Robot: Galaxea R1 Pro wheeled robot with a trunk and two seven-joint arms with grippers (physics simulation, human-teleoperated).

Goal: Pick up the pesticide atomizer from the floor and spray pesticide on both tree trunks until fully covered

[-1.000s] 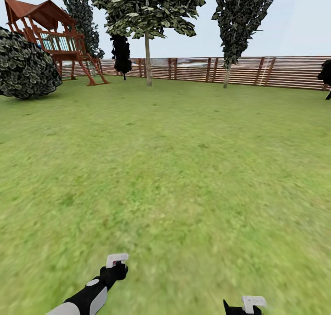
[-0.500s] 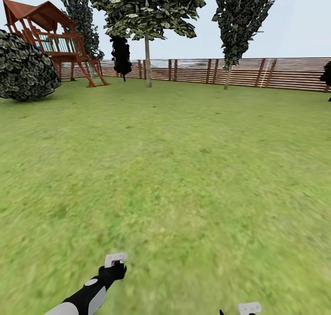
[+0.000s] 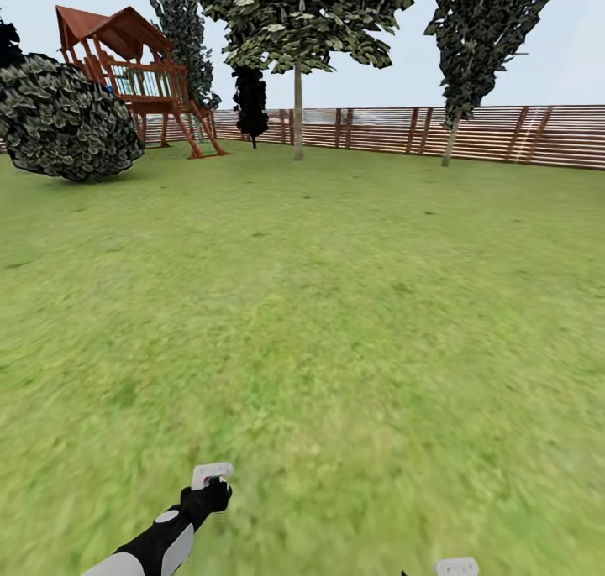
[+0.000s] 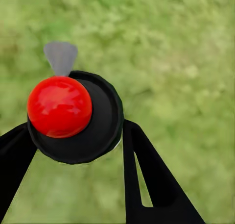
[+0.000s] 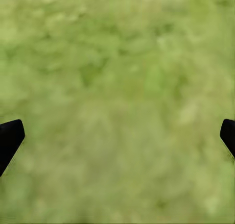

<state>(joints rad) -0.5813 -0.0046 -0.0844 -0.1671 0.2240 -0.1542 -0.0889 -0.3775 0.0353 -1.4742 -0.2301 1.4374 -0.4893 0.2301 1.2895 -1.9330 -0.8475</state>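
Observation:
In the left wrist view a black round-bodied atomizer with a red cap and a grey nozzle sits between my left gripper's dark fingers, which are shut on it. From the head camera, that left gripper hangs low over the grass. My right gripper is open over bare lawn, and just its white tip peeks in at the head view's bottom edge. Far off by the fence stand a pale-trunked tree with jagged green foliage and a second tall tree to its right.
A wide green lawn stretches to a brown slatted fence. A wooden play tower and a big round bush stand at the far left. A small black-leaved tree is near the fence.
The whole picture has shifted right, so the camera has turned left. The right gripper has sunk lower in the view. The left arm keeps its place.

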